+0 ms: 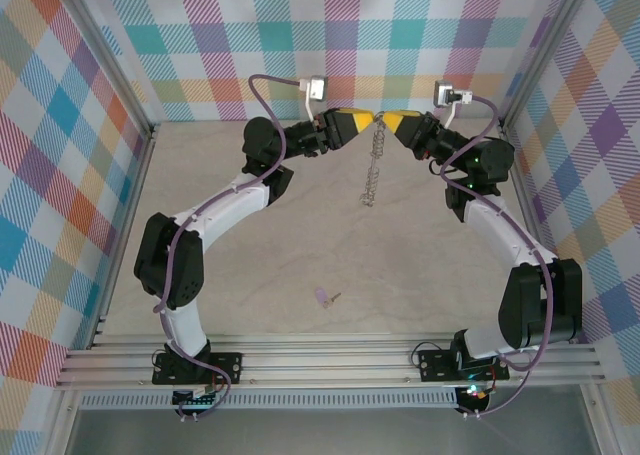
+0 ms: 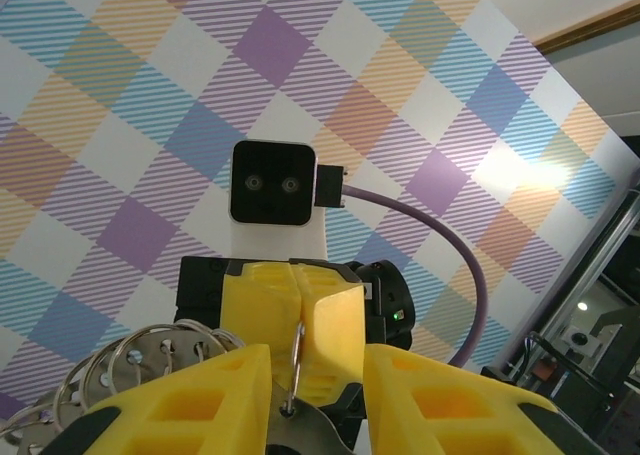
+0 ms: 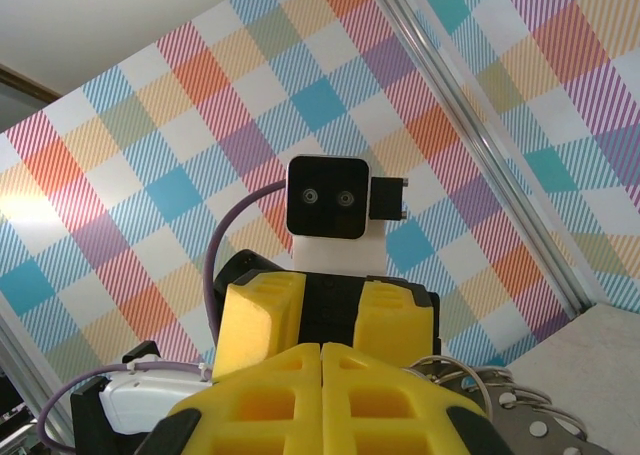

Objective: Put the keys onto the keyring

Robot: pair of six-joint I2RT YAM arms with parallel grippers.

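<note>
Both grippers meet raised above the back of the table. My right gripper (image 1: 386,122) (image 3: 321,360) is shut on the keyring (image 1: 372,170), a flat metal plate that hangs down from the jaws by a wire loop, fringed with wire rings. In the left wrist view the loop's wire (image 2: 293,360) comes out of the right gripper's (image 2: 297,300) closed seam. My left gripper (image 1: 364,123) (image 2: 318,380) faces it with its fingers apart on either side of the wire, open. The lilac-headed key (image 1: 322,296) lies alone on the table, near the front.
The wooden table (image 1: 250,265) is boxed in by checkered walls and metal frame posts (image 1: 110,65). Aluminium rails (image 1: 330,360) run along the near edge by the arm bases. Purple cables loop above each wrist camera (image 1: 314,87).
</note>
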